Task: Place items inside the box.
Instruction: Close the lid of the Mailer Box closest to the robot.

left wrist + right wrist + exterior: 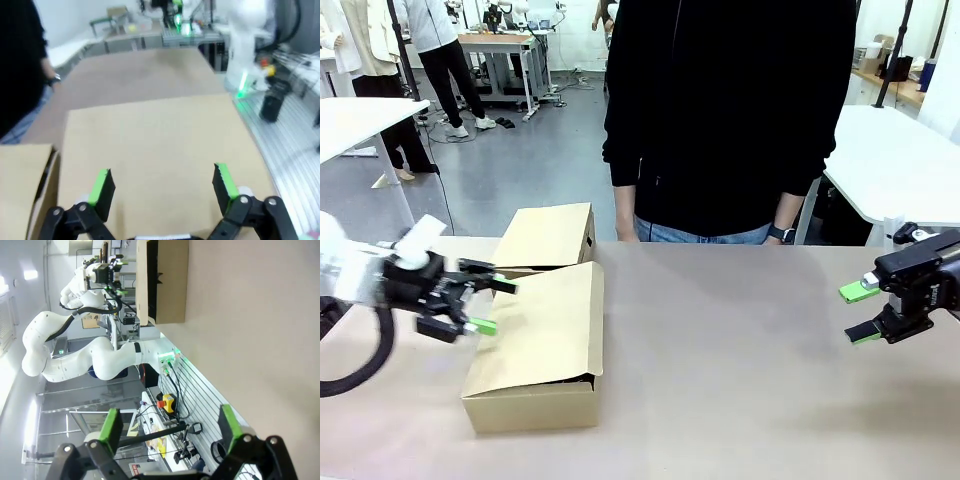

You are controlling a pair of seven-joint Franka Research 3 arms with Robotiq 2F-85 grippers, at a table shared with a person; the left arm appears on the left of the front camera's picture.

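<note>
left claw point(480, 305) wide open, empty, over box point(542, 345) flap | right claw point(861, 311) wide open, empty

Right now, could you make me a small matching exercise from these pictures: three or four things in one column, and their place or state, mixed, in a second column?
Things:
1. left gripper
2. right gripper
3. cardboard box
4. person

Places or states:
a. stands at the far side of the table
b. open, over the box's folded-down flap
c. open, over bare tabletop at the robot's right
d. sits on the table's left part, its flap down

Pairs: 1-b, 2-c, 3-d, 4-a
</note>
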